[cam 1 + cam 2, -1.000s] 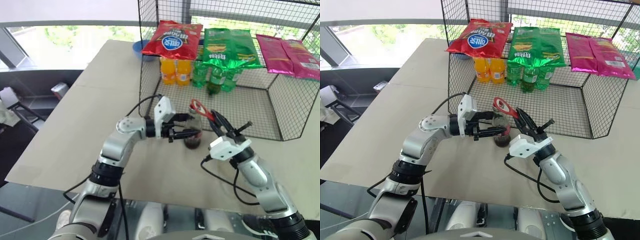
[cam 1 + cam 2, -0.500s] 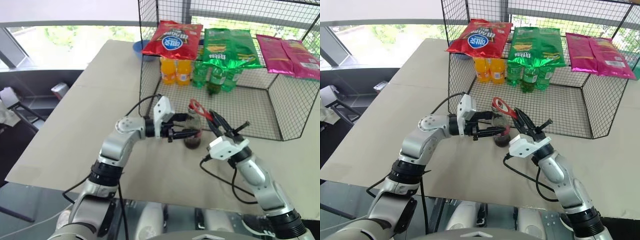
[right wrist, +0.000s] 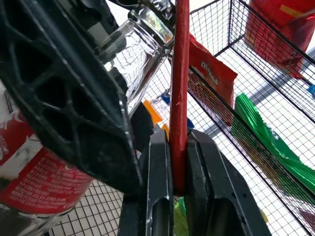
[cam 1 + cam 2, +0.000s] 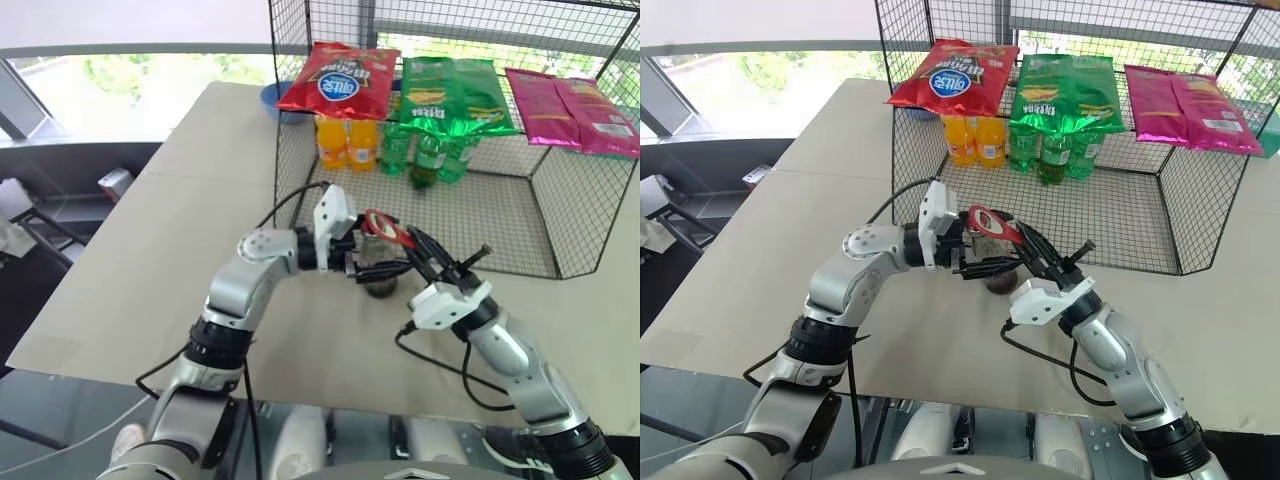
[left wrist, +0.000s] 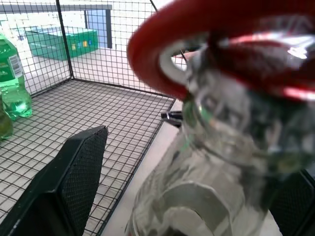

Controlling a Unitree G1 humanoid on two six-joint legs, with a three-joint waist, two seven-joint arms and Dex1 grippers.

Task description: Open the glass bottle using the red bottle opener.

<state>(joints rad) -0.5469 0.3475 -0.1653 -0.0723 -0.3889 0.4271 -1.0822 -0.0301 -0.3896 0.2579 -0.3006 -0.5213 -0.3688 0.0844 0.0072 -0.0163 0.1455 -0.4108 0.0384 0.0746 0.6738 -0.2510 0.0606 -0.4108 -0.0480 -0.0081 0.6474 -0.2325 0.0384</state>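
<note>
The small clear glass bottle (image 4: 380, 272) with dark liquid and a red label stands on the beige table (image 4: 150, 260), just outside the front of the black wire mesh cage (image 4: 520, 215), and both arms are crowded in on it. The left gripper (image 4: 385, 268) reaches in from the side with its black fingers (image 5: 69, 182) spread wide on either side of the bottle's body; I cannot tell whether they touch the glass. The right gripper (image 4: 420, 245) is clamped tight on the narrow handle of the slim flat red bottle opener (image 4: 992, 224), whose oval loop head sits right at the top of the neck, apparently hooked over the red cap (image 5: 256, 54). So the opener is picked up and placed; the cap looks to be on yet, though the close-up blurs there. What's left, by my reading, is steadying the bottle and levering the handle to pop it.
</note>
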